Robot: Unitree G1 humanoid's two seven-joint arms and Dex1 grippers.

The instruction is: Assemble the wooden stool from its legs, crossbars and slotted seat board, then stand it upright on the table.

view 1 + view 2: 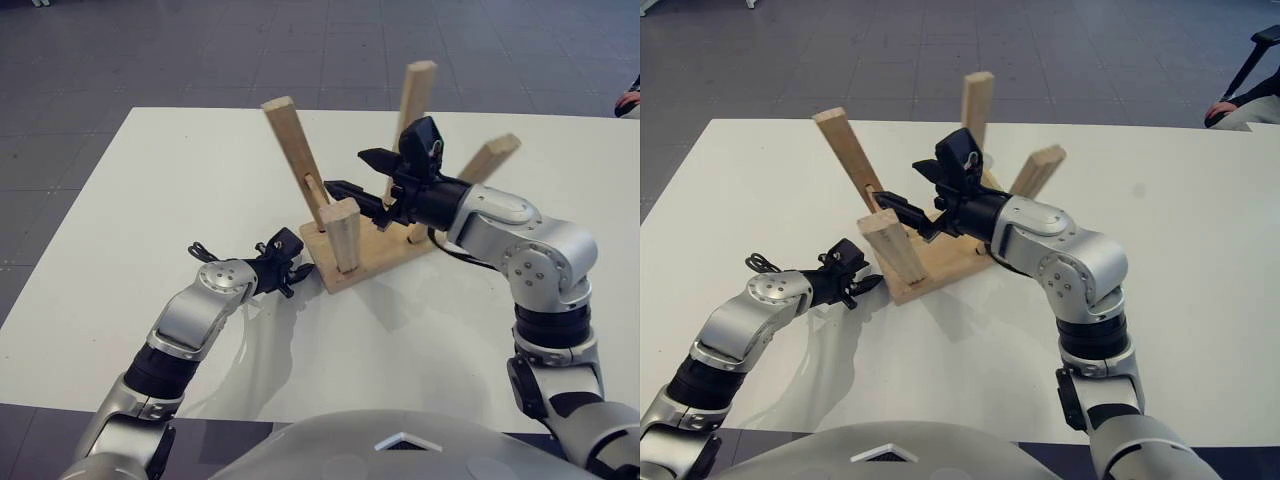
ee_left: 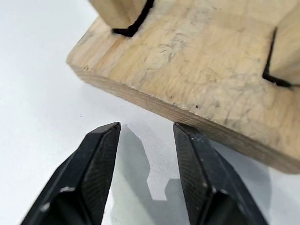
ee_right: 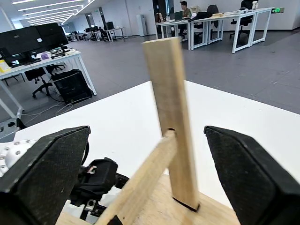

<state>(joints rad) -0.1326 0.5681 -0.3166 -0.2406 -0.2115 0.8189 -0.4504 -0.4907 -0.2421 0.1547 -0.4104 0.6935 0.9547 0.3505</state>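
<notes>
On the white table, the wooden stool lies upside down, its slotted seat board flat on the surface and its legs pointing up. The right gripper is spread wide short of the rear left leg, where a crossbar meets it. The left gripper, also released, sits low on the table just beside the board's near edge.

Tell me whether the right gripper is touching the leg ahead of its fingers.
Apart. The right wrist view shows the leg standing beyond the fingers of the open right gripper, with background visible on both sides.
</notes>
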